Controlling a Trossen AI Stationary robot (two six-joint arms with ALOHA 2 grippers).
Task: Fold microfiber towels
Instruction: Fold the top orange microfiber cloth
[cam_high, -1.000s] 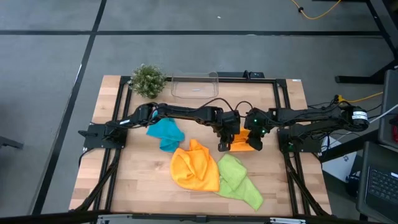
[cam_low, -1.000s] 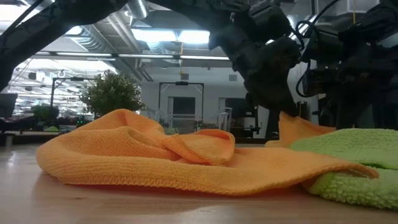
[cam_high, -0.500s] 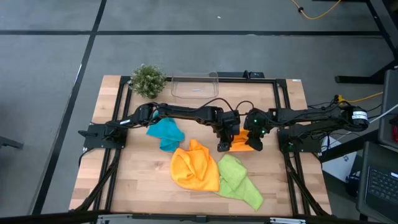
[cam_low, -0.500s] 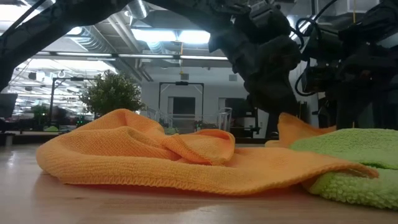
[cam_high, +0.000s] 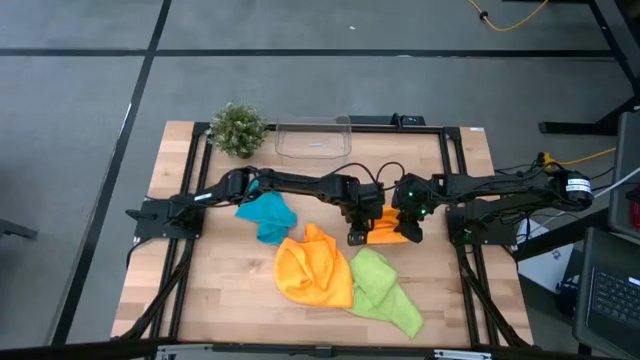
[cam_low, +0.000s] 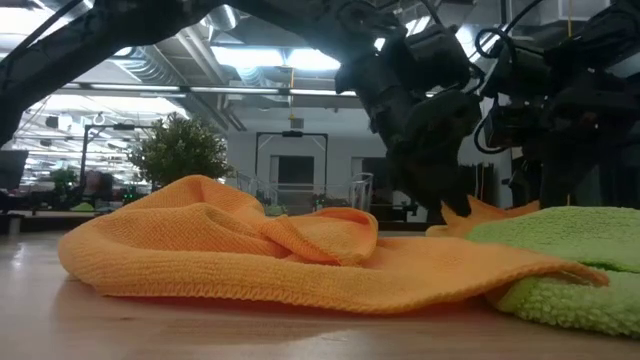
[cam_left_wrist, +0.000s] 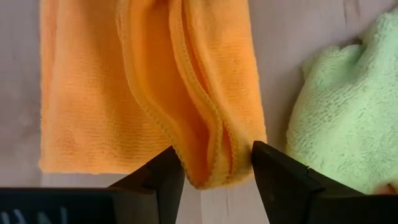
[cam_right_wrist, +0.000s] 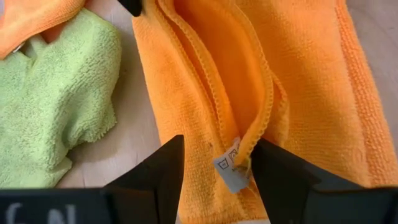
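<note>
You've got both grippers, left (cam_high: 357, 236) & right (cam_high: 411, 234), fingers spread astride opposite ends of the folded orange towel (cam_high: 385, 228) mid-counter (cam_high: 230, 290), prob. letting the fold settle flat.

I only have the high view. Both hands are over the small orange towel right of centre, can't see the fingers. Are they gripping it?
Observer: Left hand: fingers stand apart, straddling a bunched fold at the edge of the small orange towel. They look open, not pinching.
Operator: Right hand?
Observer: Right hand is open too; the towel's hem and its white care tag sit between the fingers.
Operator: Towel flat or lifted?
Observer: In the low view it sits low on the table, one corner poking up behind the lime green towel.
Operator: Anything touching it?
Observer: The wrist views show bare wood between it and the lime green towel, so they are apart there.
</note>
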